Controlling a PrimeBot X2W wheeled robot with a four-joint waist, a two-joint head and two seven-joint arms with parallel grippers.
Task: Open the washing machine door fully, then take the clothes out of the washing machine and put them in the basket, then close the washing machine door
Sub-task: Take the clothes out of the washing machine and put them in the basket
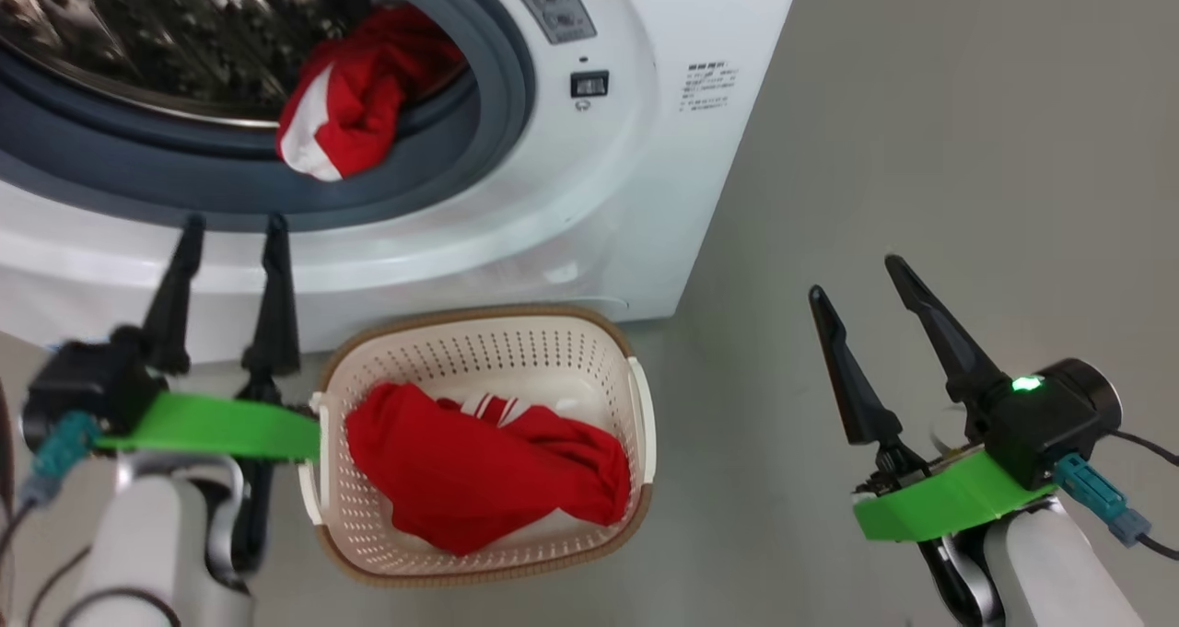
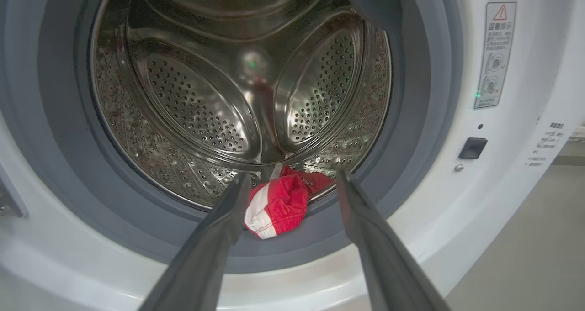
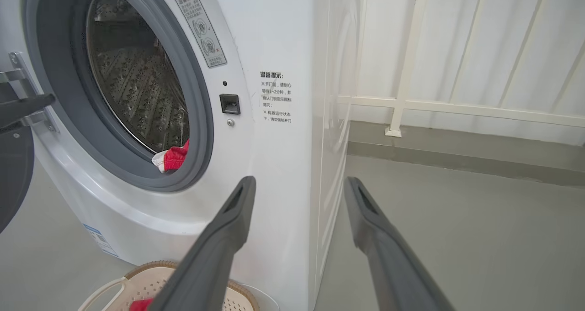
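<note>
Only a dark edge of the washing machine door [image 3: 13,183] shows, cut off at my right wrist view's side. One red garment [image 2: 276,204] lies bunched on the grey ring [image 2: 59,165] at the drum [image 2: 201,114] mouth, white stripe outward. The other garment [image 1: 479,475] sprawls lengthwise across the basket [image 1: 638,406]. My left gripper [image 1: 235,224], spread wide and empty, points at the ring. My right gripper [image 1: 855,279], equally wide and empty, hangs over the floor [image 1: 967,148].

Washing machine [image 1: 599,203] mouth gapes wide (clothes [image 1: 355,102] on grey ring [image 1: 451,171]).
</note>
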